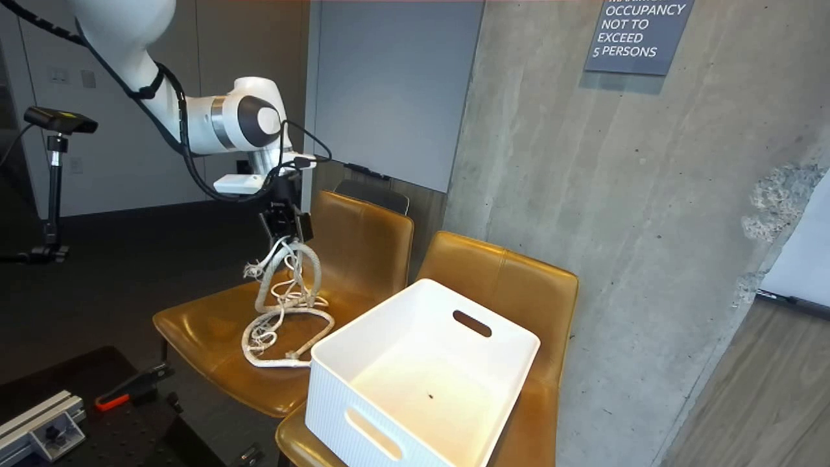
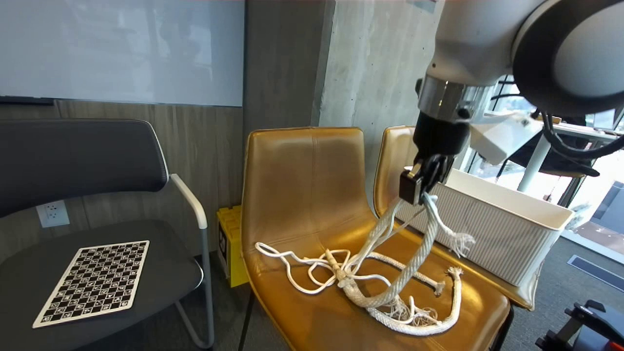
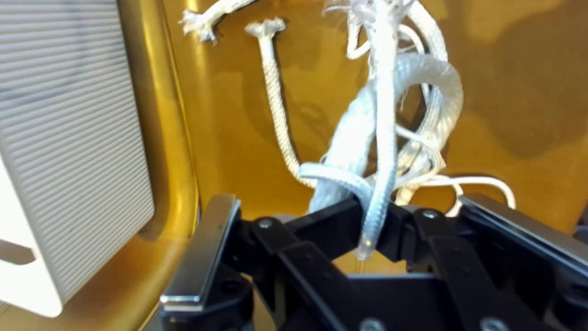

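Rope (image 2: 415,263) hangs pinched in my hand (image 2: 421,191), which is closed tight on it. A frayed end (image 2: 463,242) dangles free just beside the grip; I take this to mean the hold catches more than one length, not a lone tip. Below the hand, a thick loop drops to a tangle of coils lying on the tan chair (image 2: 304,180), so the seat probably bears part of the weight. Next out, in both exterior views: white bin (image 1: 331,405) on the neighbouring chair (image 1: 509,272), open side up, near the rope; I judge that perch keeps it steady and within my reach. Farther off, in an exterior view, a checkered board (image 2: 95,282) lies flat on a dark chair (image 2: 73,163), likely a calibration target parked out of my way.
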